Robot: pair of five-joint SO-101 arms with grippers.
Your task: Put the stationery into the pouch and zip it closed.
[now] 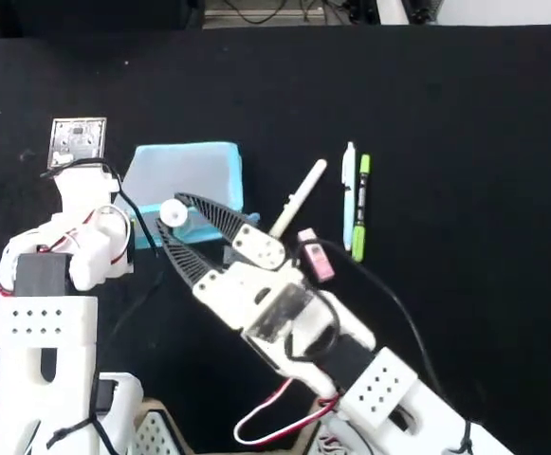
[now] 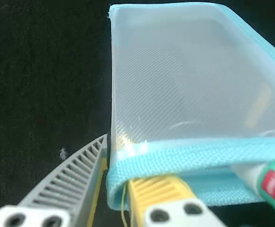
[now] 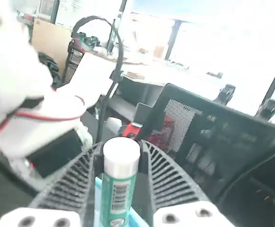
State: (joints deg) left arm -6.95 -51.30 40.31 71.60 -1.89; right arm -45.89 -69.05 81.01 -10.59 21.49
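Four items, a cream pen (image 1: 299, 197), a blue-and-white pen (image 1: 349, 194), a green highlighter (image 1: 360, 210) and a pink eraser (image 1: 316, 258), lie loose on the black counter (image 1: 465, 114) beside the blue pouch (image 1: 194, 166). The right end effector (image 1: 168, 216) holds a glue stick (image 1: 173, 210) at the pouch's near edge.

From the left wrist, the left end effector (image 2: 112, 165) pinches the pouch's corner at the zip lip. That thin hold could slip if the stick snags the lip and shoves the pouch.

From the right wrist, fingers (image 3: 165, 184) clamp the stick below its white cap. Released short of the opening, it may roll away.
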